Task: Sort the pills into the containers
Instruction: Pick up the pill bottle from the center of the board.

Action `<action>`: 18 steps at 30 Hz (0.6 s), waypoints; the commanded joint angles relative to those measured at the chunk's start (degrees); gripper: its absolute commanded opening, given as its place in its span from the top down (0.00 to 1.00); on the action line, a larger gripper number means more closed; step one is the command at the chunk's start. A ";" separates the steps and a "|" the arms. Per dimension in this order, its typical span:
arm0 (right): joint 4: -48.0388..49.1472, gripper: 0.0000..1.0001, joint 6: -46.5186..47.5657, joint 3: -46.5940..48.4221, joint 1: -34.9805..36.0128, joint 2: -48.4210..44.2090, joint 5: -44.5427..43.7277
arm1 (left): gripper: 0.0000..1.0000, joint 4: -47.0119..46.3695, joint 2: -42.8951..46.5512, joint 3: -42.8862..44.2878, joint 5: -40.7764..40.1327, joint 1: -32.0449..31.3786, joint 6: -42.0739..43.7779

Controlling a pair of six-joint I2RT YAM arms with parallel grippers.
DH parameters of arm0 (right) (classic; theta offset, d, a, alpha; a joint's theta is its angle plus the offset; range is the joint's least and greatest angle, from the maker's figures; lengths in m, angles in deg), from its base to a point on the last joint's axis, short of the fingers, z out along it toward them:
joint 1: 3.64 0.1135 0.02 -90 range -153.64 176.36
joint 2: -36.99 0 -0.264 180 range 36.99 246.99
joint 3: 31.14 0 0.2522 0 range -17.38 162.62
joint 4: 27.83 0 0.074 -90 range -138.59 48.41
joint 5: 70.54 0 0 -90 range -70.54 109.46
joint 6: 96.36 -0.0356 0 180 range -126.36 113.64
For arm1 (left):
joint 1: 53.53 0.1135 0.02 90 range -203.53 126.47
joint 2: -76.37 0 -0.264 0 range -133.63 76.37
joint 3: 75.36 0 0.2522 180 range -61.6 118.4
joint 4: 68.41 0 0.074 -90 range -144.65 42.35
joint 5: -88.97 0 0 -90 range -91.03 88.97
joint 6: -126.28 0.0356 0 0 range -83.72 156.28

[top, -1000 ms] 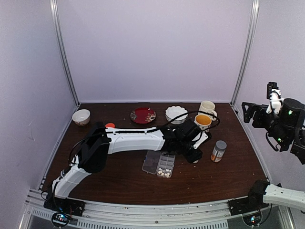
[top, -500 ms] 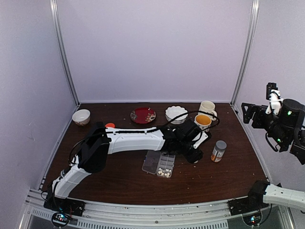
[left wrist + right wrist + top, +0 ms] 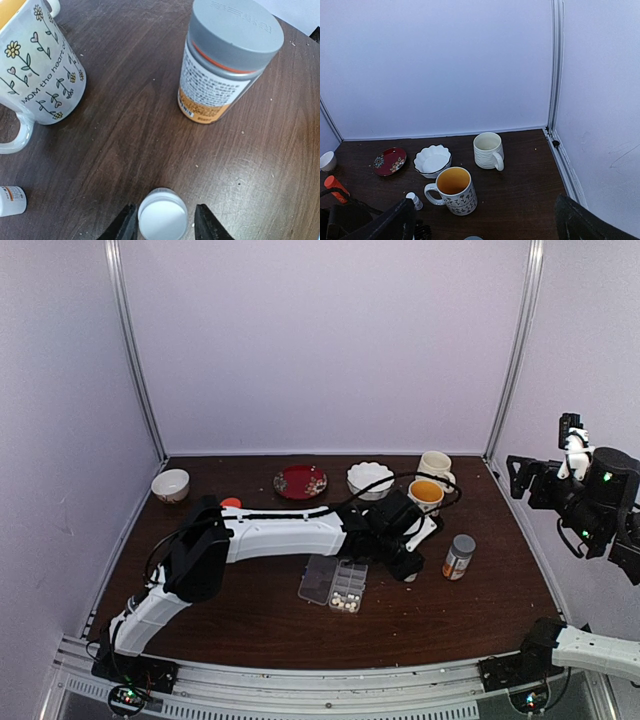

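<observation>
The clear pill box [image 3: 345, 586] lies open at mid-table with its lid folded out to the left, and cream pills [image 3: 347, 602] sit in its near cells. My left gripper [image 3: 408, 568] is low over the table, right of the box. In the left wrist view it [image 3: 163, 220] is open, with a small white round cap [image 3: 163, 218] between the jaws; the left finger is close to the cap and the right one stands apart. My right gripper [image 3: 570, 435] is raised high at the far right, open and empty [image 3: 485, 225]. No pills show in either wrist view.
A grey-capped orange bottle [image 3: 459, 556] [image 3: 225, 65] stands right of the left gripper. A flowered mug [image 3: 426, 495] [image 3: 35, 75] [image 3: 454, 191] and a small white bottle [image 3: 11, 200] [image 3: 413, 200] are just behind. A ribbed mug [image 3: 488, 150], white bowl [image 3: 433, 160], red plate [image 3: 300, 481] and small bowl [image 3: 170, 484] line the back.
</observation>
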 commanded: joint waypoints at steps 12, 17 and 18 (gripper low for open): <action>0.78 0.00 -0.45 -0.10 -0.32 -0.08 0.30 | 0.72 -1.44 -1.82 2.37 -0.23 0.25 -0.01; 0.76 0.00 -0.50 -0.19 -0.26 0.35 0.44 | 0.50 -1.49 -0.99 2.37 -0.36 0.25 -0.07; 0.79 0.00 -0.48 -0.19 -0.26 0.32 0.50 | 0.48 -1.51 -0.87 2.37 -0.36 0.25 -0.12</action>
